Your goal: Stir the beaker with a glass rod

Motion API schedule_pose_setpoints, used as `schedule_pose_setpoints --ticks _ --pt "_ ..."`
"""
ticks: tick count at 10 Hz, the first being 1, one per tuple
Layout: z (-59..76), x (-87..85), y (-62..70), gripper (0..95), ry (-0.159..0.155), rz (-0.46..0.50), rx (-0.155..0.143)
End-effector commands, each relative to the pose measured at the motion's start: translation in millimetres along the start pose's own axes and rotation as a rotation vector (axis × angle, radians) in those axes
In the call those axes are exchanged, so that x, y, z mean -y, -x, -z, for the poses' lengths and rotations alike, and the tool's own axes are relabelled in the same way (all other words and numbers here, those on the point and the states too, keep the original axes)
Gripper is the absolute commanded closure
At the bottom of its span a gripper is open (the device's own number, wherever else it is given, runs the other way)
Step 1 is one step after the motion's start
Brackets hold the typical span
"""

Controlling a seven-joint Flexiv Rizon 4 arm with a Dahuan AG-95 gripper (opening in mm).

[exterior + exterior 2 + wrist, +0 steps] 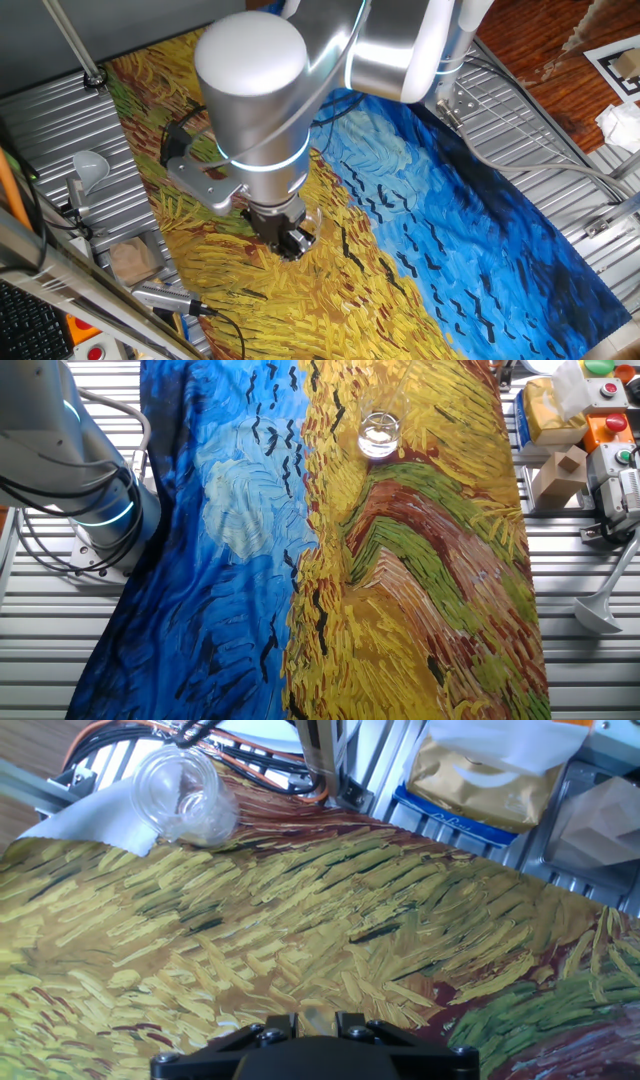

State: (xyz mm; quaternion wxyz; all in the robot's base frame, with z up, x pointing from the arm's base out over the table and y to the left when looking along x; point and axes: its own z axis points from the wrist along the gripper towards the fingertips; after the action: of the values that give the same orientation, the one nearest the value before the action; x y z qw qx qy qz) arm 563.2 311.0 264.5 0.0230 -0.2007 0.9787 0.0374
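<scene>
The beaker stands upright on the yellow part of the painted cloth that covers the bench. In the hand view it sits at about eleven o'clock from the tool, well apart from it, close to the cloth's far edge where cables and an aluminium frame begin. The other fixed view shows the same beaker alone near the top of the cloth, its glass clear and its rim round; whether it holds liquid cannot be told.

In one fixed view the tool hangs high over the yellow field, under the arm's large silver joint, pointing down at the cloth. Its jaws look drawn close together, but the frames do not show them plainly enough, so I cannot tell whether it is clenched or released. No glass rod shows clearly in any view; a pale sliver between the finger bases in the hand view may be one, though that is only a guess.

The coming move, as I judge it, turns on carrying the tool forward and leftward, toward eleven o'clock, until it stands over the beaker's mouth, whose axis is vertical.
</scene>
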Motion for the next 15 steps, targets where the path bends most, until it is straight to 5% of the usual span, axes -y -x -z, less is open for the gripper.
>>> schedule_pose_setpoints --ticks 1,11,15 --pt "-0.6 -1.0 0.1 76.0 -0.007 -0.003 -0.013" --pt "-4.0 -6.4 2.5 76.0 -0.030 -0.012 -0.035" --pt "-4.8 -7.0 2.9 76.0 -0.061 -0.001 -0.061"
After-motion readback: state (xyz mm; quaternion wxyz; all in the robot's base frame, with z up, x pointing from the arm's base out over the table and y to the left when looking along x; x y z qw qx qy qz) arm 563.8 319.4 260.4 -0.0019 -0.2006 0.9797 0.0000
